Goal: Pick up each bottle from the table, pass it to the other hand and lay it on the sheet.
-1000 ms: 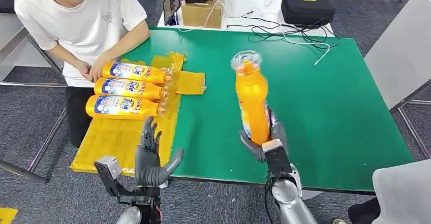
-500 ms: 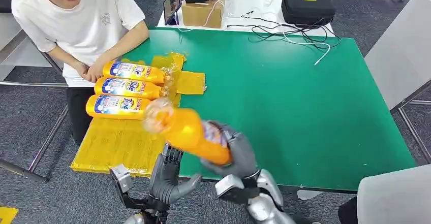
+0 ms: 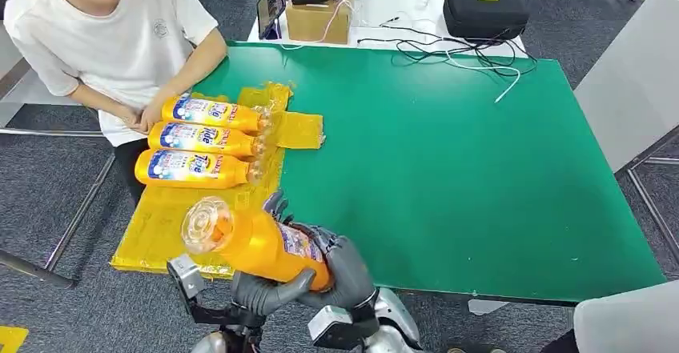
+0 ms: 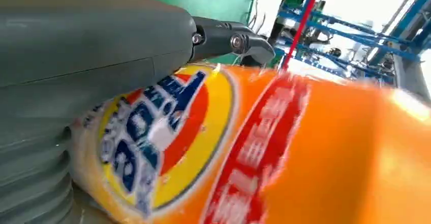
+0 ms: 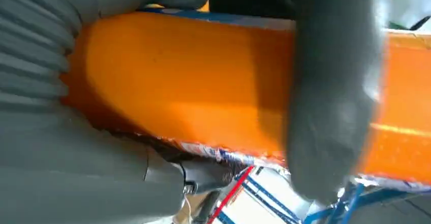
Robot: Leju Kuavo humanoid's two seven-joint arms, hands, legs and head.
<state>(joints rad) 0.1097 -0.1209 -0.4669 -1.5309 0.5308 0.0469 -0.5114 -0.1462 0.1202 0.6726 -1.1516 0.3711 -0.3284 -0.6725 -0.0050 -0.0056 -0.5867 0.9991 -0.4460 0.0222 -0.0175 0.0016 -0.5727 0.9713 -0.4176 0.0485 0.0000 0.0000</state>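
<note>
1. Nearest us, the bottle (image 3: 256, 242) lies tilted across both robot hands at the counter's (image 3: 480, 177) front edge, its end pointing up and left over the sheet (image 3: 184, 221); it hides some of the fingers.
2. The right robot hand (image 3: 346, 269) wraps the bottle's lower half, while the left robot hand (image 3: 264, 289) cups it from beneath, thumb curled against it.
3. The bottle's label is blurred in the left wrist view; we can still read "Tide" on it.
4. Farther off, three bottles (image 3: 196, 141) lie side by side on the sheet; we make out "Tide" on them.
5. A person's hand (image 3: 152, 113) rests by the farthest bottle.
</note>
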